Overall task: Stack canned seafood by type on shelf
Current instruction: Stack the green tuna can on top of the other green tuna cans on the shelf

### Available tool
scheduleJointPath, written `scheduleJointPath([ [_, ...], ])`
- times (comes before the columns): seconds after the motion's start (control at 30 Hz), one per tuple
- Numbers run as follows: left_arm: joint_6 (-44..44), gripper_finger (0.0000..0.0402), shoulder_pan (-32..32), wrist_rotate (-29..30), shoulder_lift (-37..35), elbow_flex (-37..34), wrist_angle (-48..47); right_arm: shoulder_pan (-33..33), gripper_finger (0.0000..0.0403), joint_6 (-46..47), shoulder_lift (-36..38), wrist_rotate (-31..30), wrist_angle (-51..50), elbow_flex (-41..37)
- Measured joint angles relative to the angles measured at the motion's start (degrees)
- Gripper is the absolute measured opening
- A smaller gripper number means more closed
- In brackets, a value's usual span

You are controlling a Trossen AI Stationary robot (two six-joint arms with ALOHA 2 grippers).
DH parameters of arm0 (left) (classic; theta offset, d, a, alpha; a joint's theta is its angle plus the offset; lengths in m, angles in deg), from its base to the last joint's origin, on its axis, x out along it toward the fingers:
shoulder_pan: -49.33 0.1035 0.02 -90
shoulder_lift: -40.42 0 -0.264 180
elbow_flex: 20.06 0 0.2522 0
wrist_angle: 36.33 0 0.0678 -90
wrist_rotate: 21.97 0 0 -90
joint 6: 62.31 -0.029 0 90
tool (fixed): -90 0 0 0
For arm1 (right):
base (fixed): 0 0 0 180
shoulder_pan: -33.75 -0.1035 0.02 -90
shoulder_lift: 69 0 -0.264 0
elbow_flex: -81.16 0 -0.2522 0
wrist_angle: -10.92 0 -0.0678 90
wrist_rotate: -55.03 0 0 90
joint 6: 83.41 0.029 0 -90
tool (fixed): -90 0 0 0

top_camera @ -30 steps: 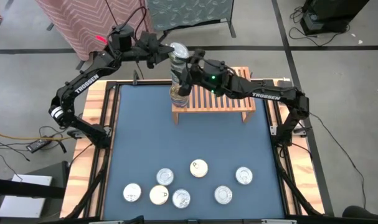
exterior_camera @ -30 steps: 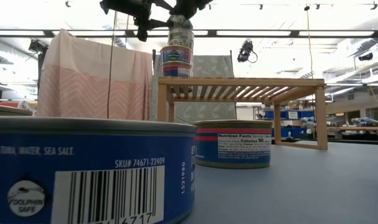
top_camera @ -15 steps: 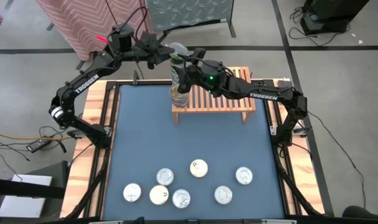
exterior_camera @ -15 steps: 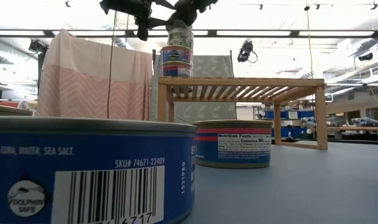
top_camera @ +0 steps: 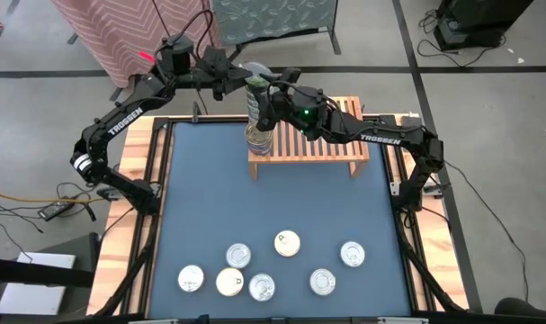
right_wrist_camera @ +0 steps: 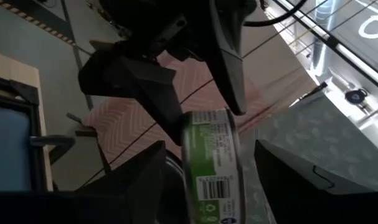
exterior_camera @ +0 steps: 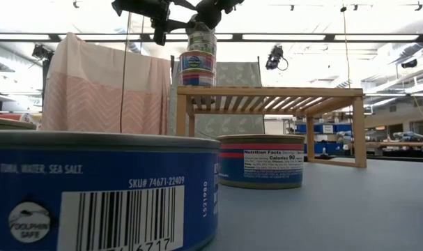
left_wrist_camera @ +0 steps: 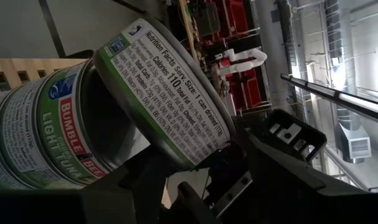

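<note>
green-labelled tuna can (left_wrist_camera: 170,93): tilted atop can stack (top_camera: 258,135) at wooden shelf (top_camera: 322,144) left end | left gripper (top_camera: 239,76): clamping that can | right gripper (top_camera: 265,97): spread around it | seven cans (top_camera: 287,243): near table (top_camera: 201,198) front

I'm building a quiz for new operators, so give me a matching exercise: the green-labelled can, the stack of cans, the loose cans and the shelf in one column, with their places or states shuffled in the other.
1. green-labelled can
2. stack of cans
3. loose cans
4. shelf

A. lying flat on the blue mat
B. tilted, gripped by the left gripper, with the right gripper open around it
C. at the mat's end opposite the loose cans
D. upright on the shelf's end nearer the left arm

Pairs: 1-B, 2-D, 3-A, 4-C
</note>
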Motion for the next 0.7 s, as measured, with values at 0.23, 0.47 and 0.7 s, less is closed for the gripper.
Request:
scheduleJointPath([
  [0.23,0.02,0.0223,-0.02,-0.51,0.00,0.00,0.00,0.79,0.0247,0.20,0.02,-0.07,-0.21,-0.01],
  [0.47,-0.04,0.0223,-0.02,-0.66,0.00,0.00,0.03,1.93,0.0240,0.26,0.02,0.64,-1.51,-0.01],
  [0.7,-0.07,0.0223,-0.10,-0.66,0.00,0.00,0.03,2.13,0.0232,0.26,0.02,2.53,-2.79,-0.01],
])
